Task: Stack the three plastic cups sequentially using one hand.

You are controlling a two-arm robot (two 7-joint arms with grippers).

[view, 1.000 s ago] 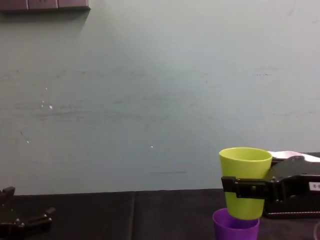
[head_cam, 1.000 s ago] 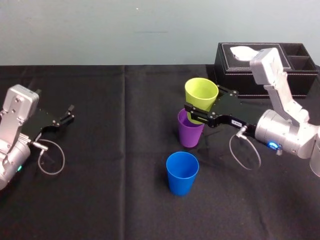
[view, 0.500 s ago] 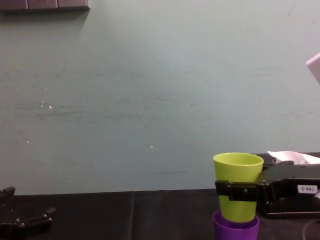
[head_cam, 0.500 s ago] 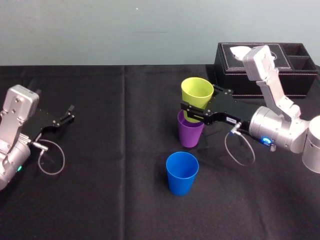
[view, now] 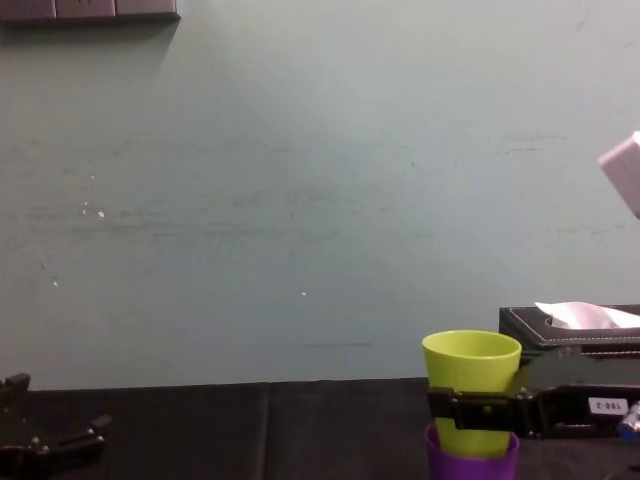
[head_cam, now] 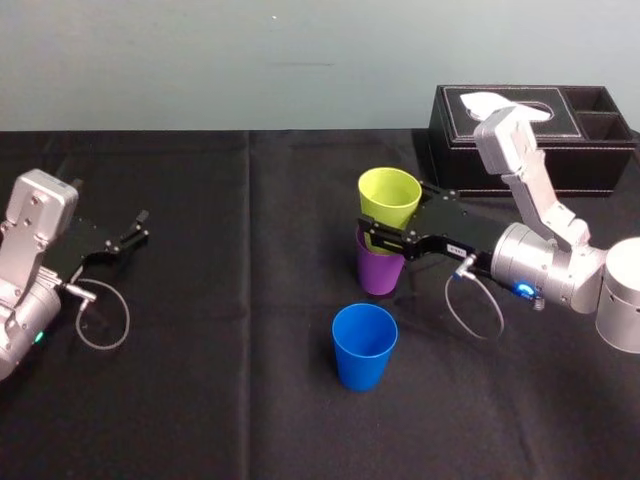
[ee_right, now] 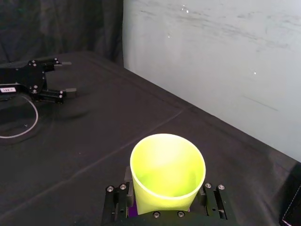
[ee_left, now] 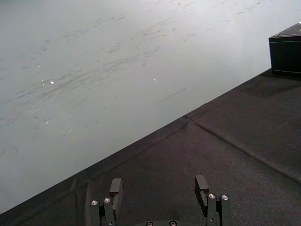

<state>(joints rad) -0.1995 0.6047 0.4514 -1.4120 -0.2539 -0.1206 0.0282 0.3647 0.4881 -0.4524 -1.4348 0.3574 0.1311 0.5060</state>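
Right gripper (head_cam: 384, 236) is pinching the yellow cup (head_cam: 390, 197), one finger on each side of the cup wall, a little below the rim (the right wrist view shows the fingers flanking it). The yellow cup is upright, mouth up, with its bottom inside the mouth of the purple cup (head_cam: 380, 272). In the chest view most of the yellow cup (view: 472, 385) stands above the purple rim (view: 470, 468), so it isn't fully nested.

The purple cup stands upright on the black table (head_cam: 220, 380), right of centre. The blue cup (head_cam: 364, 345) stands alone, upright and mouth up. It is nearer the robot than the pair, slightly to their left and apart from them, and nothing is touching it.

The black tissue box (head_cam: 600, 165) sits at the far right of the table behind the right arm, well apart from the cups.

Left gripper (head_cam: 140, 226) is parked at the left side of the table, low over the cloth and far from the cups. Its fingers are spread with nothing between them (clear in the left wrist view).
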